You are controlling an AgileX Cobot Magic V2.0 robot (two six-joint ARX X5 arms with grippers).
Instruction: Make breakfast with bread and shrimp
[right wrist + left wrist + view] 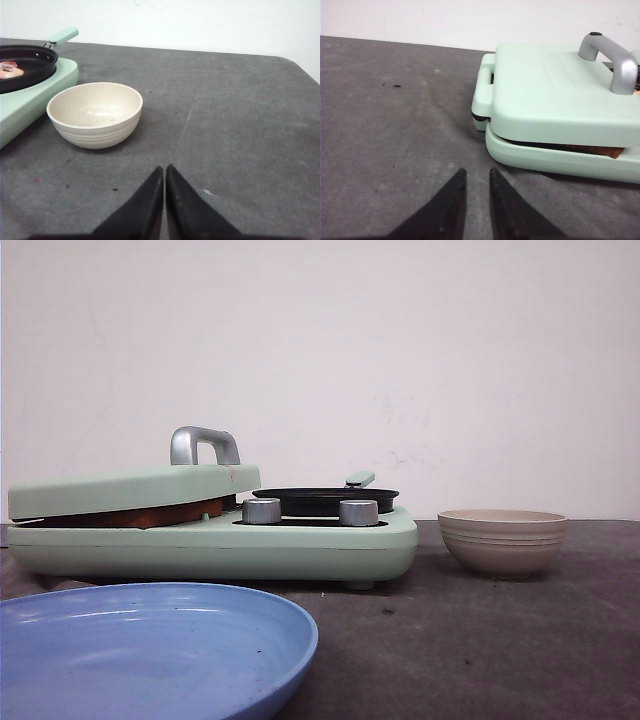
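A brown crust edge of the bread (pixel 594 149) shows in the gap under the lowered lid of the mint-green sandwich press (pixel 555 90); the same brown edge of the bread (pixel 150 515) shows in the front view. The shrimp (pixel 10 70) lie as pink-orange pieces in the black pan (pixel 30 62) on the appliance's burner side. My left gripper (pixel 477 171) hovers over bare table beside the press, its fingers slightly apart and holding nothing. My right gripper (pixel 164 168) is shut and empty, near the empty beige ribbed bowl (pixel 95 112).
A blue plate (pixel 150 640) sits at the front left, empty. The press lid has a silver handle (pixel 204 443), and two silver knobs (pixel 261 510) are on the base. The bowl (pixel 502 538) stands right of the appliance. Grey table mat (pixel 235 115) extends to the right.
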